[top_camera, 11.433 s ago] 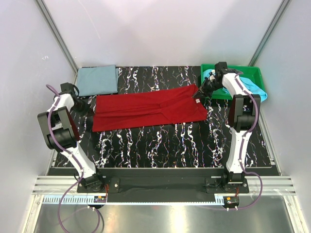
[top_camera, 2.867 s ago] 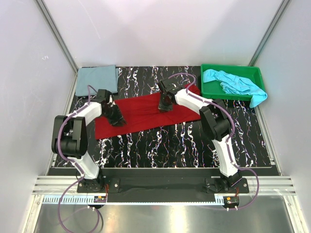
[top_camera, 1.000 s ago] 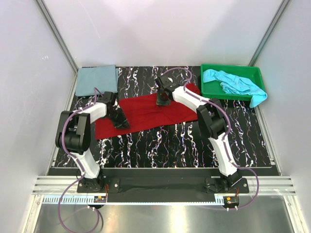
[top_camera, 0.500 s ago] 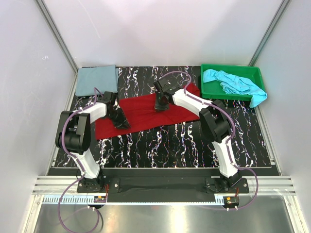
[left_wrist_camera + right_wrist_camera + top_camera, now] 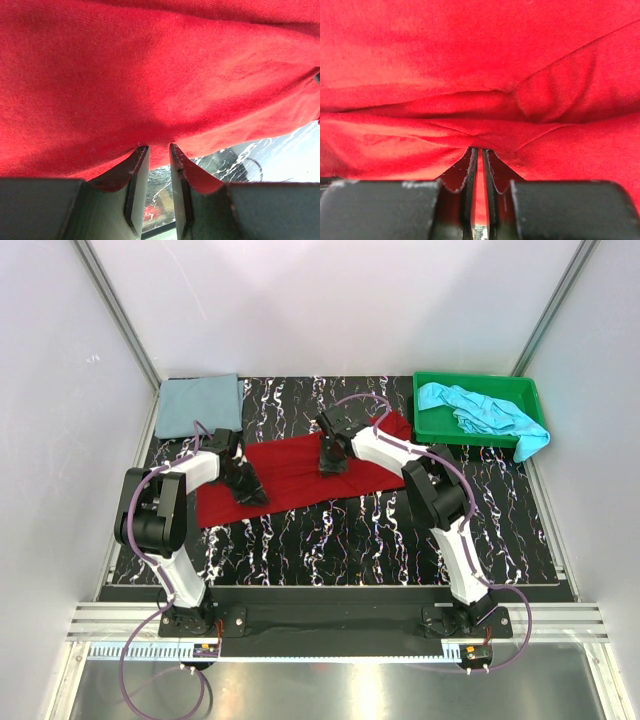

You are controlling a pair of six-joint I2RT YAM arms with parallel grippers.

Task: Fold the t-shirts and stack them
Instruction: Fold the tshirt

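Right, the red t-shirt [image 5: 300,468] lies across the middle of the counter [image 5: 330,540]. My right claw [image 5: 480,150] is nearly closed, with a thin fold of red cloth between its tips. My left claw [image 5: 155,147] sits at the shirt's left end, slightly apart; I cannot tell whether it grips.

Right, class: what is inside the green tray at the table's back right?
A crumpled light turquoise t-shirt lies in the green tray, one end spilling over its right rim. The tray floor beneath the shirt is covered.
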